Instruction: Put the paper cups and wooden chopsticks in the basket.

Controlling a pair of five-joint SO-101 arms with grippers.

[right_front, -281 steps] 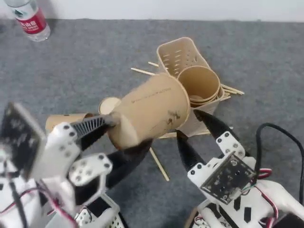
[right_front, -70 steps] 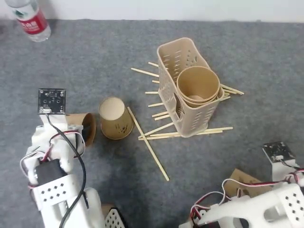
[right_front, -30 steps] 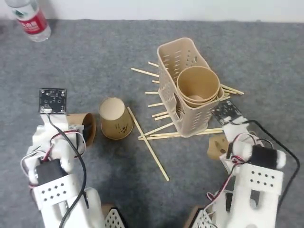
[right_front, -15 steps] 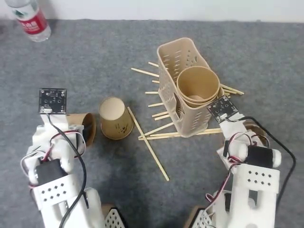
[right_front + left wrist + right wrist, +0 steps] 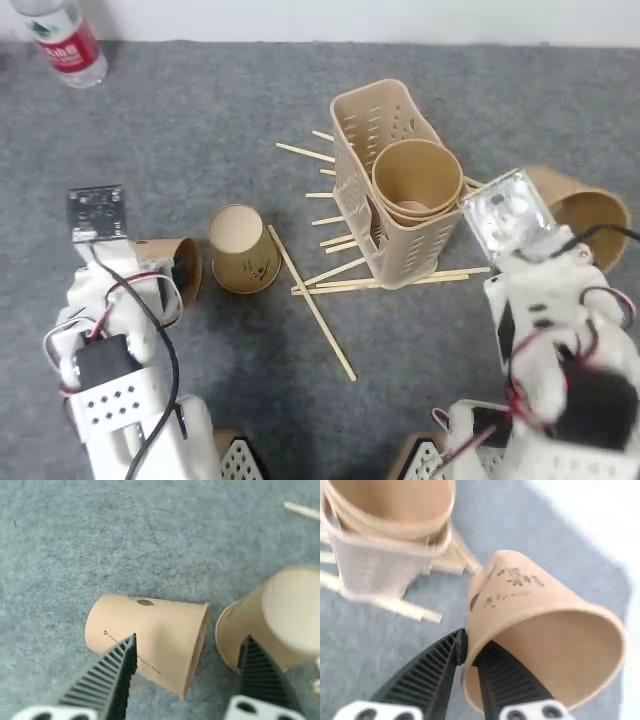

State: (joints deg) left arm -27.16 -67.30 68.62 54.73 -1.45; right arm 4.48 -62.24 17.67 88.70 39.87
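A beige slotted basket (image 5: pixel 352 165) stands mid-table with stacked paper cups (image 5: pixel 418 178) inside it. Wooden chopsticks (image 5: pixel 312 302) lie scattered around its base. One paper cup (image 5: pixel 243 252) rests on the carpet left of the basket. Another cup (image 5: pixel 150 632) lies on its side, and my left gripper (image 5: pixel 189 641) hangs open just above it. My right gripper (image 5: pixel 471 645) is shut on the rim of a paper cup (image 5: pixel 582 208), held in the air right of the basket (image 5: pixel 380 565).
A water bottle (image 5: pixel 62 40) stands at the far left corner. Grey carpet covers the table, with open room in front of the basket between the two arms. Chopsticks (image 5: pixel 395 607) stick out under the basket's near side.
The right arm has swung to the right, lifting a paper cup beside the basket. The left arm has moved down over the lying cup.
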